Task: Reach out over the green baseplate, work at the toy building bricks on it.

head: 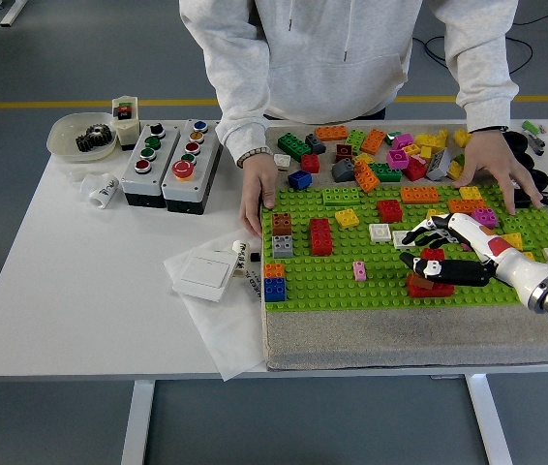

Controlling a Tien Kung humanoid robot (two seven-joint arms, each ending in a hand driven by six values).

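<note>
The green baseplate [351,291] lies on a grey pad right of the table's middle. My right hand [408,248] reaches in from the right edge, low over the plate. Its white fingers [427,232] lie just beyond a small red brick [433,255], and the black thumb [439,271] lies on its near side, across a red and brown stack [427,285]. The fingers are spread, and I see no firm grip. Also on the plate: a red block [321,235], a brown and grey stack [282,234], an orange and blue stack [274,283] and a pink brick [359,270]. My left arm is not visible.
A person stands at the far side, one hand [258,199] pressing the plate's left edge, the other hand [492,165] on its far right corner. Loose bricks [380,150] are piled behind the plate. At the left are button boxes [170,163], a bowl [85,138] and a white switch plate [201,274].
</note>
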